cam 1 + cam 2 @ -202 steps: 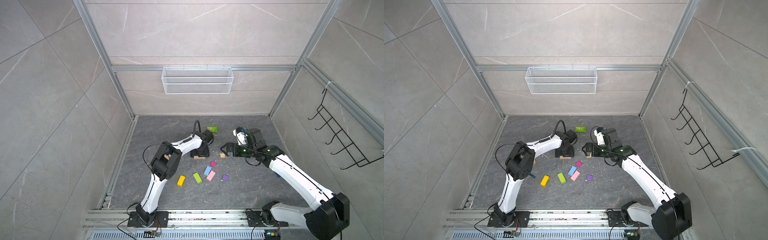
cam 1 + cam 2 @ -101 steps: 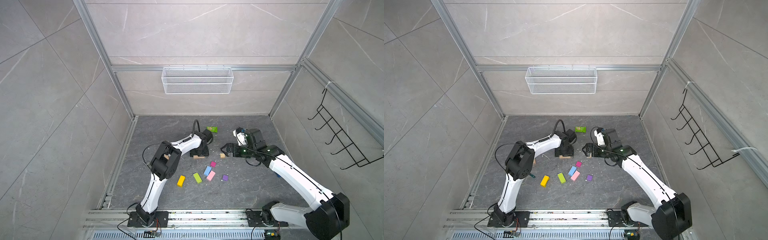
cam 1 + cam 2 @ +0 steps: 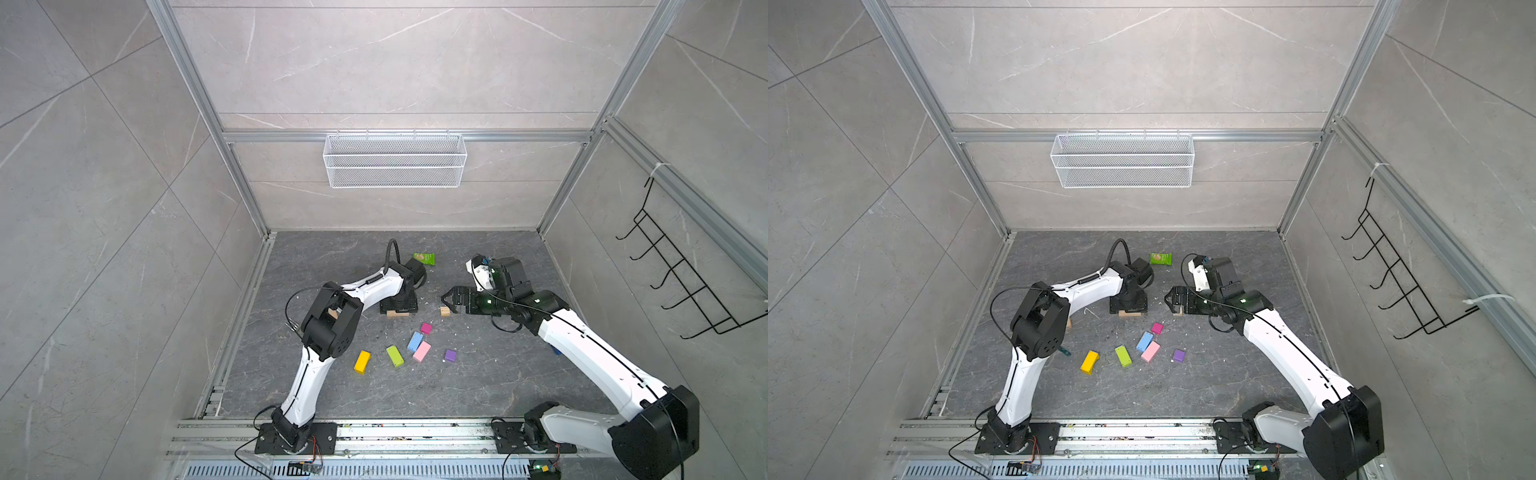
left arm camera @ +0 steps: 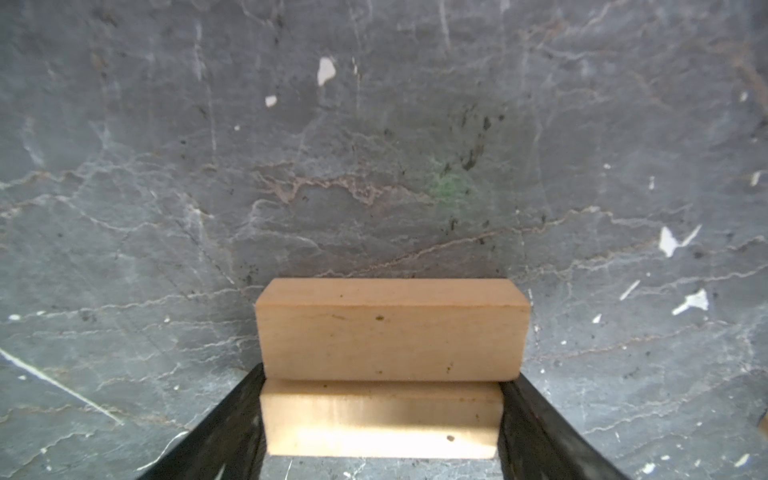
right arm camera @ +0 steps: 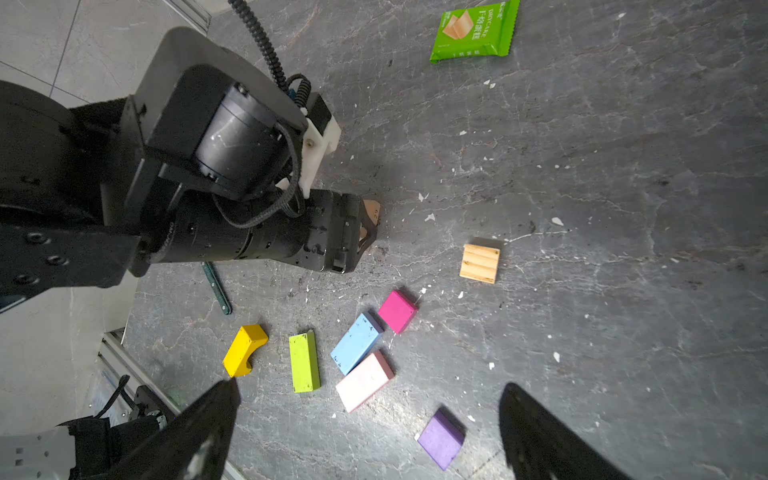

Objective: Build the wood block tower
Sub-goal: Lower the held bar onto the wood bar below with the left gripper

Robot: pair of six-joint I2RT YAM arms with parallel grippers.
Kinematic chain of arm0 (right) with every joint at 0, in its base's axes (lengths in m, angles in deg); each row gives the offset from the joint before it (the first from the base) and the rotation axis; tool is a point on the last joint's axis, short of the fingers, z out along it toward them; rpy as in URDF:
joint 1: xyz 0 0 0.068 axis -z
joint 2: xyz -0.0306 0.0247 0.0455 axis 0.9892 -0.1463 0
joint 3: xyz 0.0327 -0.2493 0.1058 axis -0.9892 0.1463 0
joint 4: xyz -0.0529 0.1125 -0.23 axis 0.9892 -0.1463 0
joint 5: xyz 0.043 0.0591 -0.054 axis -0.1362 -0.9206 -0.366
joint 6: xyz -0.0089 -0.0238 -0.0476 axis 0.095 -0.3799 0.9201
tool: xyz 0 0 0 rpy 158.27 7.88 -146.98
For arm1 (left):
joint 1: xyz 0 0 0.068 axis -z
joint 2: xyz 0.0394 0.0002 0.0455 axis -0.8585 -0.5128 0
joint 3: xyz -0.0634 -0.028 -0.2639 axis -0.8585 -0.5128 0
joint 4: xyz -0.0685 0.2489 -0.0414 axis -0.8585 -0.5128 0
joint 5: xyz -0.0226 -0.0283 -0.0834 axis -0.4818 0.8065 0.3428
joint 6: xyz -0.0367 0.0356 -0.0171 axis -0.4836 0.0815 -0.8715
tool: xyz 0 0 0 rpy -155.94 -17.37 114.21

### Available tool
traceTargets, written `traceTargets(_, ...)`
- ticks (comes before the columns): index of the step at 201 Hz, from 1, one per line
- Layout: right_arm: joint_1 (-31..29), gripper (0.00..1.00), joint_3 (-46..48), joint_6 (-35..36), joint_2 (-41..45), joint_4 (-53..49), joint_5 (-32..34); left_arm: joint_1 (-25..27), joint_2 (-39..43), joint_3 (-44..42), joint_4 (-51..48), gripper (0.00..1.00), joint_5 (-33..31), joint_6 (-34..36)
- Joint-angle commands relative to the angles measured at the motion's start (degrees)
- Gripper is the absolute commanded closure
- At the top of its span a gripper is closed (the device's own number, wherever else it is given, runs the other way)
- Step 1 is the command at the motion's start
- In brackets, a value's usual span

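Two white arms work over a dark stone floor (image 3: 490, 386), the tower barely begun. The left arm (image 3: 307, 380) bends to the far middle, where the left gripper (image 3: 398, 307) points straight down. Its wrist view shows its black fingers (image 4: 232, 424) pressed on both ends of a plain tan bar (image 4: 380, 419). A second bar (image 4: 390, 332) of the same pale wood lies tight against it; whether stacked or side by side, the views do not settle. The right arm (image 3: 590, 347) reaches in from the right, the right gripper (image 3: 449, 300) spread wide and empty. Nearer the rail the painted blocks lie loose and flat. The yellow block (image 3: 362, 361) has an arched notch, and the lime block (image 3: 394, 356) lies right of it. The light blue block (image 3: 415, 341) rests against the pink block (image 3: 422, 351), with the smaller magenta block (image 3: 426, 328) and purple block (image 3: 450, 355) close by. Another tan block (image 3: 332, 312) shows under the left arm's elbow. The small tan cube (image 3: 445, 311) sits on the floor, well below the right gripper's tips. Against a second earlier, neither arm nor any block has visibly moved.
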Motion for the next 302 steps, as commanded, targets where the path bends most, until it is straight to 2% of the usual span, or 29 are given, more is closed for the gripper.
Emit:
traceTargets(1, -0.1, 0.01, 0.0, 1.1, 0.7, -1.2, 0.7, -0.8, -1.8, 1.3, 0.4, 0.34, -1.0, -0.6)
traceTargets(91, -0.2, 0.01, -0.1, 1.1, 0.3, -1.3, 0.8, -0.8, -2.7, 2.2, 0.0, 0.33, -1.0, -0.4)
traceTargets(164, -0.1, 0.01, -0.2, 1.1, 0.1, -1.2, 0.6, -0.8, -2.1, 1.4, -0.1, 0.11, -0.5, -0.8)
traceTargets(216, -0.2, 0.01, -0.2, 1.0, -0.1, -1.0, 0.4, -0.8, -2.0, 1.7, 0.2, 0.02, -0.3, -0.9)
traceTargets(277, -0.2, 0.01, -0.3, 1.3, 0.0, -1.4, 0.6, -1.3, -3.1, 3.0, 0.3, 0.00, 0.4, -1.4)
traceTargets(302, -0.2, 0.01, -0.3, 1.4, 0.0, -1.5, 0.6, -1.5, -3.4, 3.3, 0.3, 0.04, 0.2, -1.5)
